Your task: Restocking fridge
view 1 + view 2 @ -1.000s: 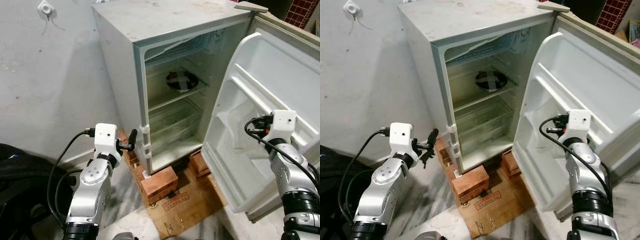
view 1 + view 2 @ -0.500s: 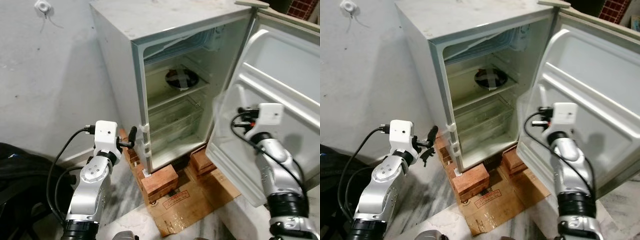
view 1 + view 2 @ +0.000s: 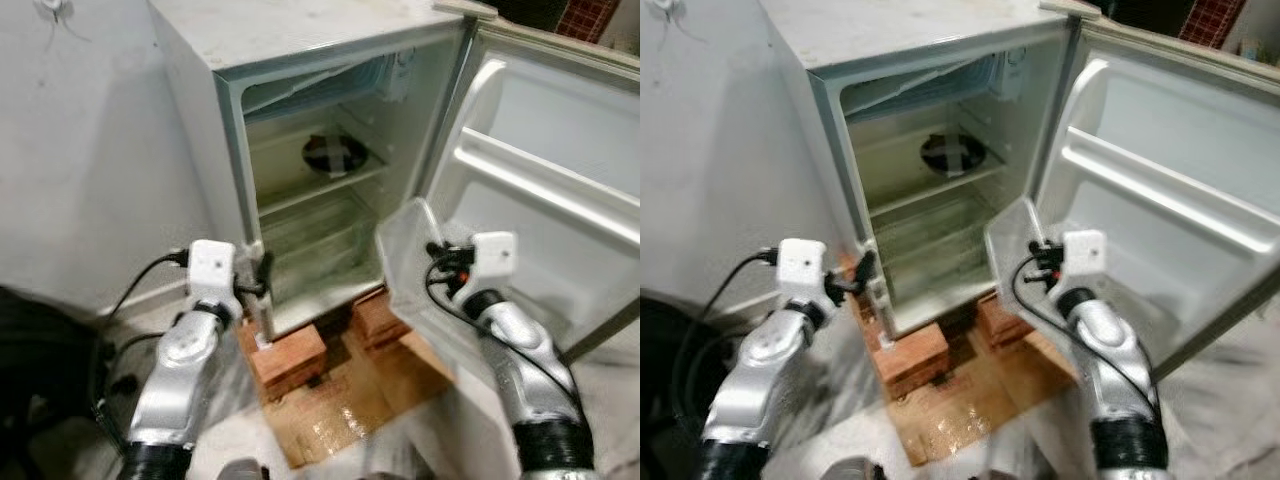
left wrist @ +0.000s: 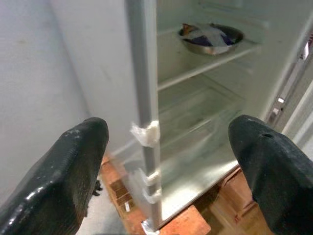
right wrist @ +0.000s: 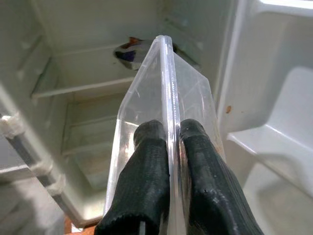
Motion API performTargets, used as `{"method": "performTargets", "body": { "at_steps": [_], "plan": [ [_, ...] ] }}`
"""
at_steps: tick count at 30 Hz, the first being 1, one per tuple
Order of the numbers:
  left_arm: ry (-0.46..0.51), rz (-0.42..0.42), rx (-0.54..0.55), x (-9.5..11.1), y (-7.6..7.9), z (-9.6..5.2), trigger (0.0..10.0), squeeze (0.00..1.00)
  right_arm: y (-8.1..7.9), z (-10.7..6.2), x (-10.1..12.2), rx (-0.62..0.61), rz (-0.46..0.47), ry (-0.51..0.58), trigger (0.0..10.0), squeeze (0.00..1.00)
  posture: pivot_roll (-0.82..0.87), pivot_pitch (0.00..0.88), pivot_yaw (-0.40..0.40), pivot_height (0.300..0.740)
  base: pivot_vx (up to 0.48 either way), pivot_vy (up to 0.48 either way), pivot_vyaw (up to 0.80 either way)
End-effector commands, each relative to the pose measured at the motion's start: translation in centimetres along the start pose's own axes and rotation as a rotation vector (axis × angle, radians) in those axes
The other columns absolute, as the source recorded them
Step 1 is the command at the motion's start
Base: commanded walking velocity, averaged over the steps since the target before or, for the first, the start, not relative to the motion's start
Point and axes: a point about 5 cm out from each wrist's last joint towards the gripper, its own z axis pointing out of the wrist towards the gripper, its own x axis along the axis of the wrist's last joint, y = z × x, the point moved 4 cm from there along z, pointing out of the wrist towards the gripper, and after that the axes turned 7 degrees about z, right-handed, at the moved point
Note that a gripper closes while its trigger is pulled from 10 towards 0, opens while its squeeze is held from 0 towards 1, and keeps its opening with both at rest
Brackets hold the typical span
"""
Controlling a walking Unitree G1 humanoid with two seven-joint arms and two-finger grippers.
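Small white single-door fridge (image 3: 300,120) standing open against a pale grey wall (image 3: 90,150), raised on reddish-brown bricks (image 3: 290,355) over a flattened brown cardboard sheet (image 3: 345,410) on the floor. White fridge door (image 3: 560,200) swung wide to the right, moulded shelves on its inner face. Inside, on the upper wire shelf (image 4: 205,66), a round metal bowl (image 4: 210,38) with something dark and blue-white in it; below that, an empty lower compartment (image 3: 310,245). Right gripper (image 5: 168,134) up in front of the lower corner of the door, fingers (image 5: 146,166) pinched narrow on the rim of a clear rectangular plastic tray (image 3: 415,265), one finger on each side of the thin wall. Tray held on edge, tilted, between the open cabinet and the door, just outside the fridge's lower compartment, not resting on any shelf. Left gripper (image 4: 171,147) raised at the fridge's left front edge, near the white brackets (image 4: 145,133), fingers spread wide, nothing between them, one finger toward the wall side and the other toward the cabinet opening. Dark bag or bundle (image 3: 30,380) on the floor at far left, blurred. Whole head view soft with motion blur.
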Motion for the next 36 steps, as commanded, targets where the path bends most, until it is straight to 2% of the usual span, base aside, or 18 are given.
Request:
{"method": "performTargets", "body": {
  "at_steps": [1,9,13,17,24,26,27,32,36],
  "plan": [
    [0.002,-0.006,-0.018,0.2,0.9,0.2,10.0,0.0,0.4,-0.4,0.4,0.0,-0.003,-0.002,10.0,0.0,0.03,0.0,0.028,0.74,0.0,-0.472,0.0],
    [-0.011,-0.008,0.009,-0.1,0.5,0.1,10.0,0.0,-1.5,-0.7,-0.1,0.096,-0.003,-0.021,10.0,0.0,0.03,0.0,0.024,0.74,0.0,-0.413,0.0],
    [-0.013,-0.043,0.082,-0.3,-0.7,-0.2,10.0,0.0,-2.3,-0.7,-0.2,0.125,-0.02,-0.02,10.0,0.0,0.02,0.0,0.024,0.74,0.0,0.0,0.0],
    [-0.012,-0.069,0.175,-0.3,-2.0,-0.7,10.0,0.0,-3.0,-0.8,-0.1,0.151,0.001,-0.005,10.0,0.0,0.02,0.0,0.027,0.74,0.0,0.0,0.34],
    [-0.039,-0.033,0.295,-0.2,-3.3,-0.6,10.0,0.0,-4.1,-0.7,0.2,0.197,0.005,0.006,10.0,0.0,0.03,0.0,0.025,0.74,0.0,0.0,0.8],
    [-0.033,-0.052,0.277,-0.2,-3.1,-0.5,10.0,0.0,-4.1,-0.6,0.3,0.201,0.002,0.009,10.0,0.0,0.03,0.0,0.026,0.74,0.0,0.0,0.8],
    [-0.019,-0.103,0.245,-0.1,-2.8,-0.5,10.0,0.0,-4.1,-0.5,0.5,0.204,-0.001,0.013,10.0,0.0,0.03,0.0,0.027,0.74,0.0,0.0,0.8],
    [-0.028,-0.099,0.242,-0.2,-2.8,-0.7,10.0,0.0,-4.0,-0.3,0.8,0.204,-0.004,0.02,10.0,0.0,0.03,0.0,0.028,0.74,0.0,0.0,0.8],
    [-0.004,-0.059,0.235,0.1,-3.0,-0.9,10.0,0.0,-4.2,-0.3,0.7,0.206,-0.002,0.019,10.0,0.0,0.03,0.0,0.027,0.74,0.0,0.0,0.8]
  ]
}}
